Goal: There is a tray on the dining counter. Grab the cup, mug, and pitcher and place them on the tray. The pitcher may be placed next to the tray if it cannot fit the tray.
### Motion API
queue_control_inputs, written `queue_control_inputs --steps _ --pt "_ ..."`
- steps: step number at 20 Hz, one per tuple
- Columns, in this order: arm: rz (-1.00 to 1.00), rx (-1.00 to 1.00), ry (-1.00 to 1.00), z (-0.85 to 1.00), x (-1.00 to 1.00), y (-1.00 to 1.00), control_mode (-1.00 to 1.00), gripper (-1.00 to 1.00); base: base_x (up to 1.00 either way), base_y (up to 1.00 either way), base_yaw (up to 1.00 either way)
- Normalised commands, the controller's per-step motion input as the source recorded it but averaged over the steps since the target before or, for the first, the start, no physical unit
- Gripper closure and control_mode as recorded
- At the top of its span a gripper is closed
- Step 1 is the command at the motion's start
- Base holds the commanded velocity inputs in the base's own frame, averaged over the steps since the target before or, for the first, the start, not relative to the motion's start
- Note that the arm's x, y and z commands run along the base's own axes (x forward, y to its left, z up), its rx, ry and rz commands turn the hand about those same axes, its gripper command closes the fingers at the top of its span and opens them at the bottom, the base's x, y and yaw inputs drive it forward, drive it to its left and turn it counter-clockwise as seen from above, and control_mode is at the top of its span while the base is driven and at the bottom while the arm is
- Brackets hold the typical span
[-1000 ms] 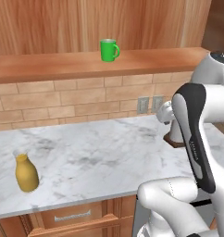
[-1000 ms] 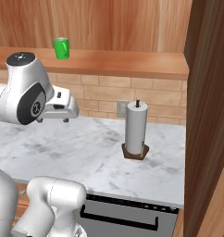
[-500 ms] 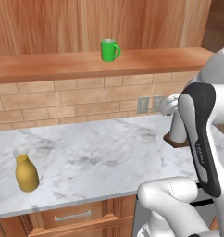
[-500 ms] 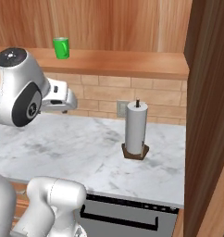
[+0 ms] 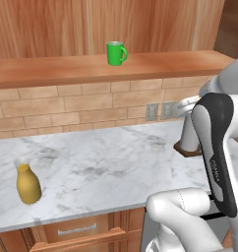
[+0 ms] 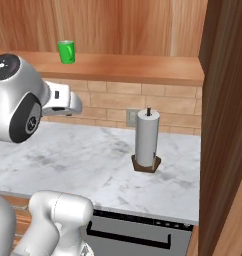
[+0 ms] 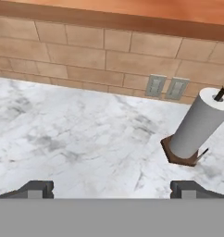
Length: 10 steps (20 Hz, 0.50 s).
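Gripper [image 7: 112,187] jaws wide apart, holding nothing, raised above marble counter [image 5: 106,167] w/ brick wall behind. Mug [image 5: 115,53] upright on wooden ledge [image 5: 67,69], far centre. Pitcher [image 5: 28,183] upright on counter, near left edge. Paper towel roll [image 6: 146,140] at right; probably on a wooden stand.

Mug [image 5: 115,53] on shelf [image 5: 67,69], pitcher [image 5: 28,184] below left.
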Motion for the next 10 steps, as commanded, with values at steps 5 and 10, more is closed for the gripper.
queue_control_inputs --steps 5,10 --pt "0.0 0.0 -0.08 0.14 0.0 0.0 -1.0 -1.0 0.0 0.0 0.0" --pt "0.0 0.03 -0.09 0.15 0.0 0.0 -1.0 -1.0 0.0 0.0 0.0"
